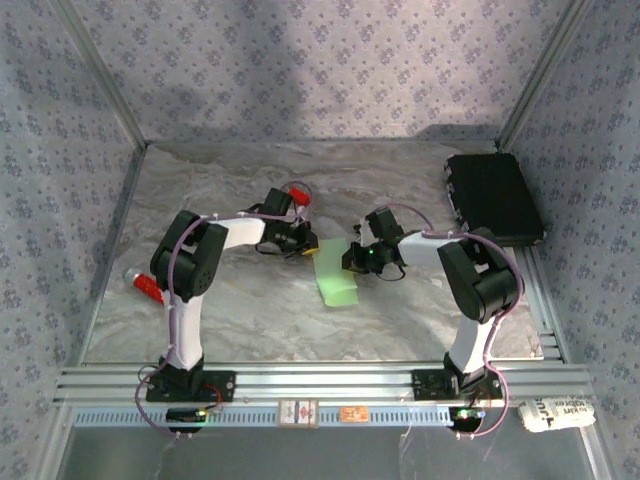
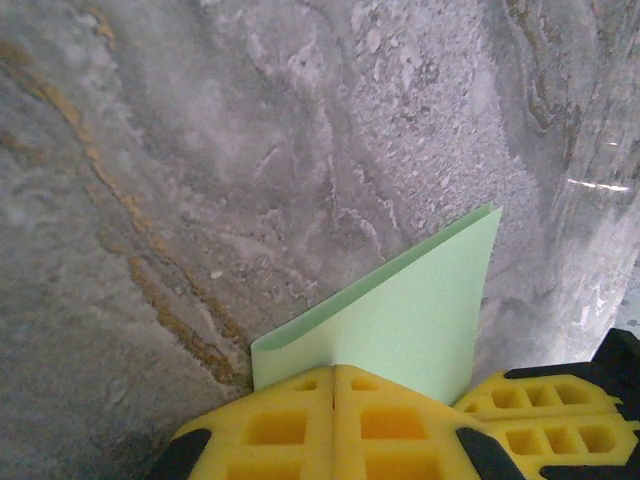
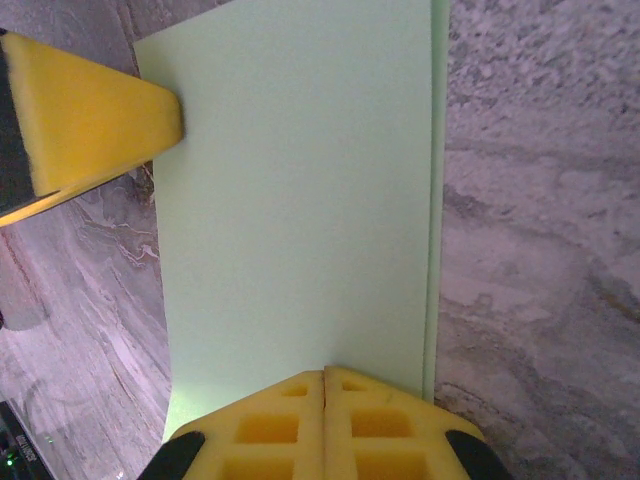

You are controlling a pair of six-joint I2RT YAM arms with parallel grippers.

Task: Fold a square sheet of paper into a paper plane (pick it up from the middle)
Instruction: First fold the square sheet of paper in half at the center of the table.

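Two arms rose from their bases at the bottom of the overhead frame, bent at the elbow and reached inward, so that their wrists faced each other near the middle of the marbled table (image 1: 250, 320). The left gripper (image 1: 303, 247) came in from the left and the right gripper (image 1: 353, 258) from the right, both at the upper end of the square sheet of paper (image 1: 336, 282). The sheet lay folded double just right of centre, one layer edge peeping past the other.

From the left wrist, the left gripper (image 2: 333, 372) had its yellow pads pressed together, their tips resting on the sheet (image 2: 420, 320) at its edge. From the right wrist, the right gripper (image 3: 323, 375) was likewise closed on the near edge of the sheet (image 3: 300, 200), and a left finger (image 3: 90, 120) touched its upper-left edge.
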